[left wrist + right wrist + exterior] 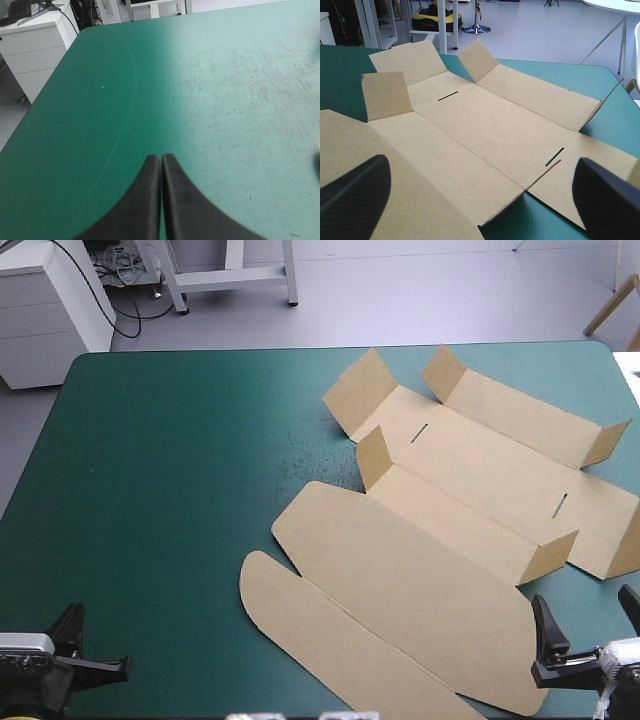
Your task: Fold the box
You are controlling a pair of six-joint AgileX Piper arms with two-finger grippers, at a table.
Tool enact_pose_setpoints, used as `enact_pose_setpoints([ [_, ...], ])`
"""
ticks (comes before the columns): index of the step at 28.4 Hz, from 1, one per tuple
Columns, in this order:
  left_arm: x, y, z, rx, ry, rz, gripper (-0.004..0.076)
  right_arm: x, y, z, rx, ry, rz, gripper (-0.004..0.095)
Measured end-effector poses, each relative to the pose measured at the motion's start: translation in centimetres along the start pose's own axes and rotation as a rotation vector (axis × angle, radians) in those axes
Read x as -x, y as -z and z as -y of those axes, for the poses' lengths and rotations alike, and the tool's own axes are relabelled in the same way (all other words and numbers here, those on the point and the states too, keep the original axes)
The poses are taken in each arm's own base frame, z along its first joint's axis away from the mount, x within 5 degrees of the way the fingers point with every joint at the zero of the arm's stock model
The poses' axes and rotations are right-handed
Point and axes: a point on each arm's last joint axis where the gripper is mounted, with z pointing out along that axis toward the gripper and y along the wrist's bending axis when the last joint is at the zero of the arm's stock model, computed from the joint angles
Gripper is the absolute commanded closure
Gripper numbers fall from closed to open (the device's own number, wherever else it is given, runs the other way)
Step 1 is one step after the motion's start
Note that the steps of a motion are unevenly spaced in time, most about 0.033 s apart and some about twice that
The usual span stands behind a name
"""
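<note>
Teal-green cover (pixel 150 490): brown box (pixel 450 510), long axis diagonal, lies ahead of the released right gripper (pixel 480 185); clenched left gripper (pixel 161 167) well apart

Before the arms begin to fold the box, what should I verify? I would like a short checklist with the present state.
1. Nothing lies on the box: ok.
2. The right gripper is open: ok.
3. The right gripper is near the box: ok.
4. The left gripper is open: not ok, it is shut.
5. The left gripper is near the box: not ok, only bare teal-green cover ahead.
</note>
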Motion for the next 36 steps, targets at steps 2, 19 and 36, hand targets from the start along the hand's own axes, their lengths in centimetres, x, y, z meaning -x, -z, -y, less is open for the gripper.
enact_pose_setpoints([
  [2,0.0,0.0,0.0,0.0,0.0,0.0,0.0734,0.0,0.0,0.1,-0.006,-0.002,0.0,-0.002],
  [19,0.0,0.0,0.0,0.0,0.0,-0.001,0.0734,6.2,-6.0,1.6,-0.191,-0.385,-0.455,-0.002],
  [36,0.0,0.0,0.0,0.003,-0.003,-0.001,0.0734,1.2,-19.4,5.3,-0.291,-0.624,-1.075,0.0035],
])
